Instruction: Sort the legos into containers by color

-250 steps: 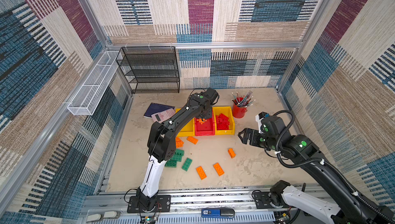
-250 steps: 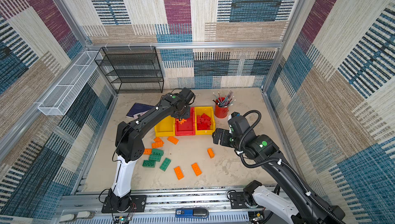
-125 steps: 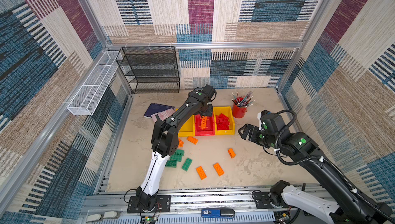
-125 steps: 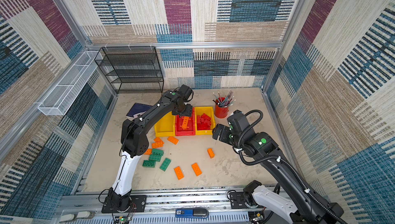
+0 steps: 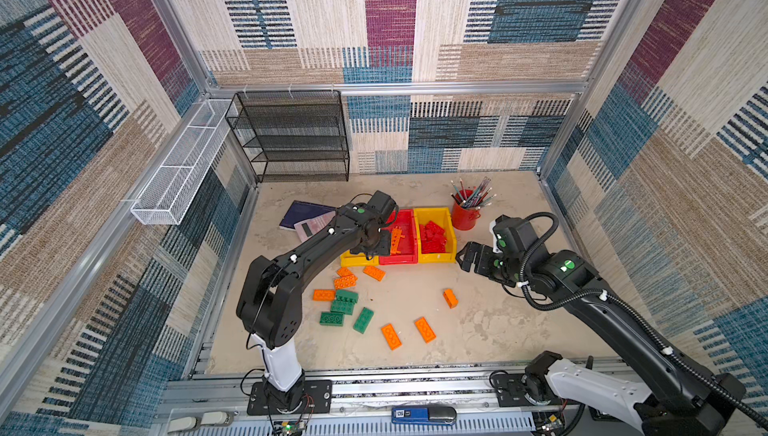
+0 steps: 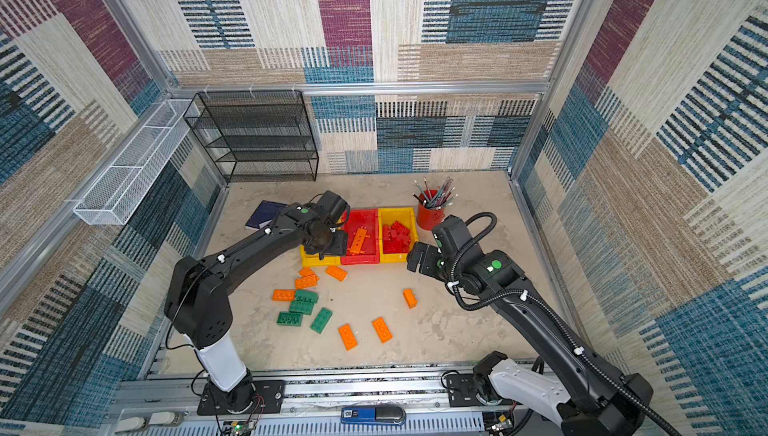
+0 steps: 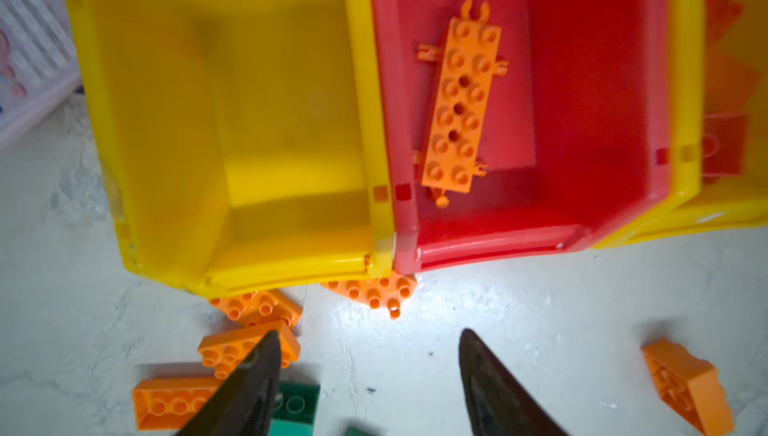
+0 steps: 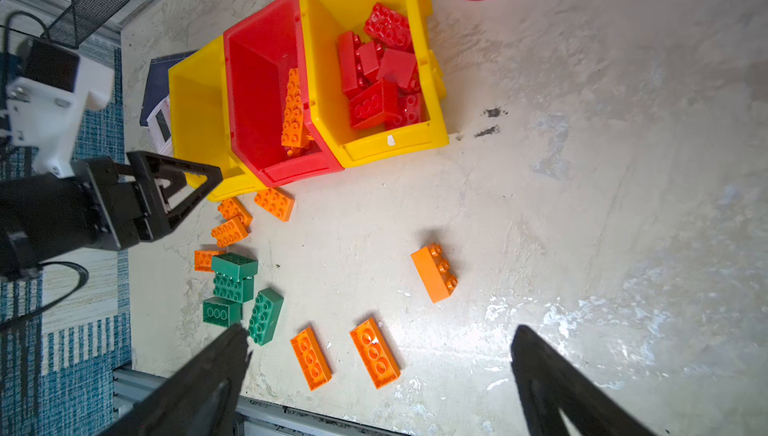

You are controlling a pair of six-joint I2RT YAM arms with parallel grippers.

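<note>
Three containers stand side by side: a bare yellow bin (image 7: 232, 113), a red bin (image 7: 590, 93) and a yellow bin (image 8: 332, 5) with several red legos (image 8: 374, 76). A long orange lego plate (image 7: 459, 105) lies flat in the red bin. My left gripper (image 7: 368, 332) hangs open and holds nothing, above the floor just in front of the left yellow and red bins. My right gripper (image 8: 380, 328) is open wide and bare, hovering right of the bins (image 5: 465, 257). Loose orange legos (image 5: 390, 336) and green legos (image 5: 363, 320) lie on the floor in front.
A red pencil cup (image 5: 465, 215) stands right of the bins. Left of them lie a dark notebook and a calculator (image 5: 305, 217). A black mesh shelf (image 5: 291, 138) is at the back wall and a white wire basket (image 5: 183, 163) hangs on the left wall.
My left gripper opened and let the long orange plate drop into the red bin, then drew back toward the bins' front edge. The right arm shifted slightly.
</note>
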